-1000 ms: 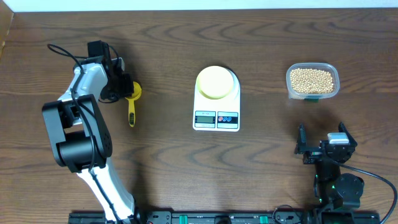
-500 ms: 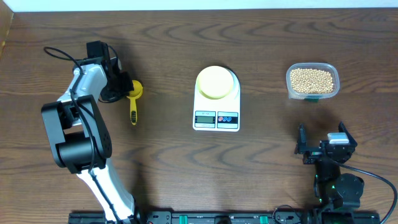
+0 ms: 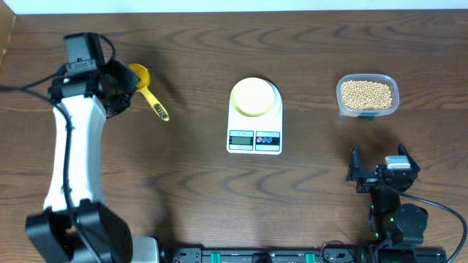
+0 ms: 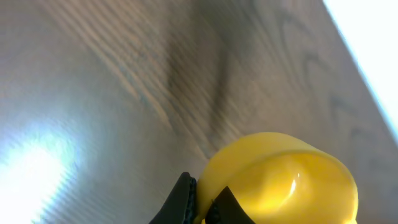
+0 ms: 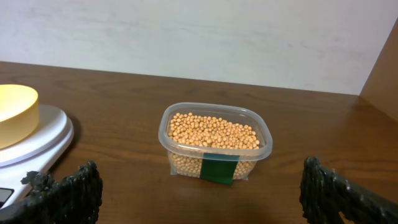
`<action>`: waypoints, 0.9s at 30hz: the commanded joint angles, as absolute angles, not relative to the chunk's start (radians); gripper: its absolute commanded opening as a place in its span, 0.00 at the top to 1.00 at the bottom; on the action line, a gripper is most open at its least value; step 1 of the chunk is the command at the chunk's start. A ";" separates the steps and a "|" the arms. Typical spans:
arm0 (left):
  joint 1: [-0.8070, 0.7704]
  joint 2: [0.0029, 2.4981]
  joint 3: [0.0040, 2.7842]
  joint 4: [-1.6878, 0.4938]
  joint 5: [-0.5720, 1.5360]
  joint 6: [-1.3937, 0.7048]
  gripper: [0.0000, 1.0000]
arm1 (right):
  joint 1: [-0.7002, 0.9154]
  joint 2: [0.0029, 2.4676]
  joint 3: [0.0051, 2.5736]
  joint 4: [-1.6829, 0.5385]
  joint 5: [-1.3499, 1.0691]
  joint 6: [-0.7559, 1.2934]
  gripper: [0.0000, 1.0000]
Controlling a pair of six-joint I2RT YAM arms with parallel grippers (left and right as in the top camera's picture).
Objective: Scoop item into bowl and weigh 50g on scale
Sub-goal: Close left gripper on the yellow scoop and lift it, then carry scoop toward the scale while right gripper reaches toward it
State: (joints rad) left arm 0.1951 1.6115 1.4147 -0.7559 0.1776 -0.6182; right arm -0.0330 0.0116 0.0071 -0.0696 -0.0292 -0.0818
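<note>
Beans [image 5: 214, 130] fill a clear tub [image 5: 163, 142] bearing a green label [image 5: 218, 170]

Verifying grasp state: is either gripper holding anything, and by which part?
Left gripper grips the bright yellow plastic long-handled scoop at its cup end; handle free. Right gripper, open, holds nothing.

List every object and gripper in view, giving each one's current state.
scoop: gripped by the left gripper
left gripper: shut on scoop
right gripper: open, holding nothing
bowl: empty, sitting on the scale
scale: carrying the bowl
tub: lidless, full of beans
</note>
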 commanded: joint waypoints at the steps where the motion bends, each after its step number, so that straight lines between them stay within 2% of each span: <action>1: 0.179 1.571 1.422 -0.770 0.170 -0.817 0.93 | -0.023 0.005 0.006 -0.073 -0.033 -0.084 0.01; 27: 0.123 1.573 1.419 -0.801 0.163 -0.799 0.92 | -0.023 0.005 0.006 -0.073 -0.033 -0.083 0.01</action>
State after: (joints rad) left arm 0.1387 1.5749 1.4147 -0.7891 0.1768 -0.7895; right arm -0.0330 0.0120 0.0071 -0.0696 -0.0292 -0.0818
